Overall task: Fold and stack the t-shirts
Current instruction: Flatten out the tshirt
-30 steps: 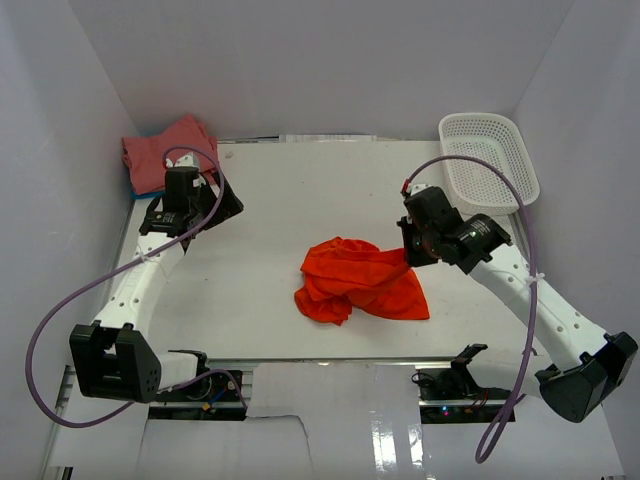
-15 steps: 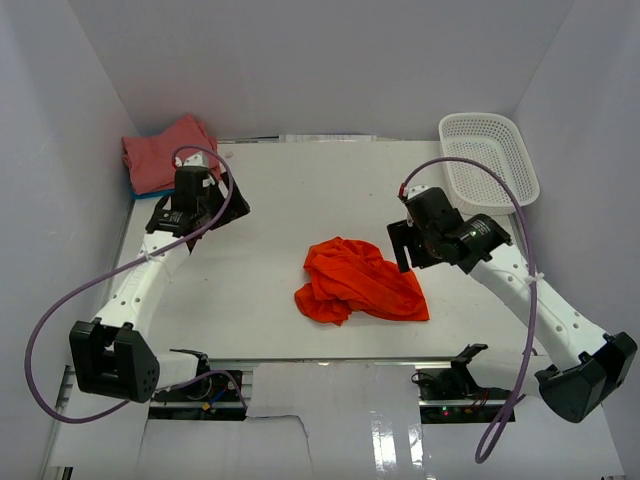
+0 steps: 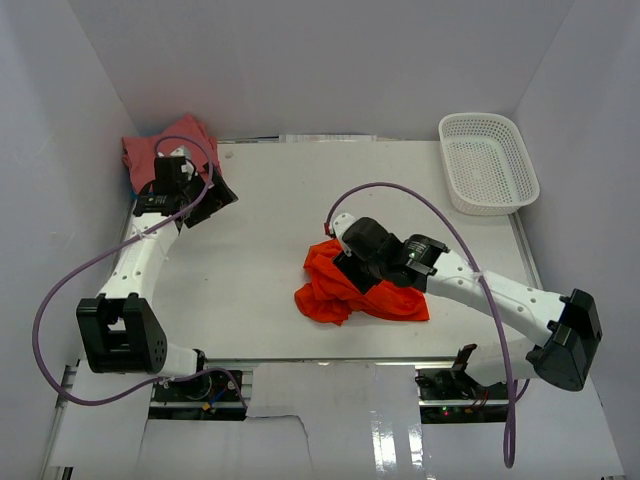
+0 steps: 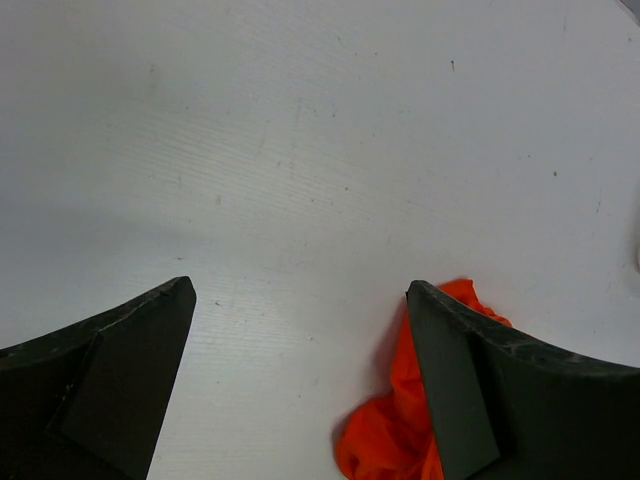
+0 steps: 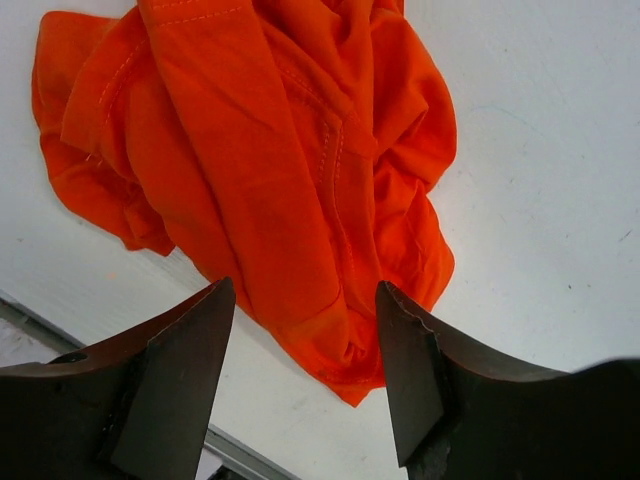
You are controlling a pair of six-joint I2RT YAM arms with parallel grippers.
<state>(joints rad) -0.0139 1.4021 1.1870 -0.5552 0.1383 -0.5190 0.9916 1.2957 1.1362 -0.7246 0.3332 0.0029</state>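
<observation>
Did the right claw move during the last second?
Yes. The right claw moved left, away from the white basket, and is now over the orange-red t-shirt.

Crumpled t-shirt (image 3: 322, 296) lies centre of table (image 3: 280, 200), t-shirt stack (image 3: 145, 153) far-left, basket (image 3: 487, 160) far-right.

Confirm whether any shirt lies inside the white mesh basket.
No, the basket shows only its bare mesh; the orange shirt lies crumpled on the table.

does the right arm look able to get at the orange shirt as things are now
Probably yes: the right gripper hangs right over the orange shirt with its jaws apart, and nothing lies between them and the cloth.
</observation>
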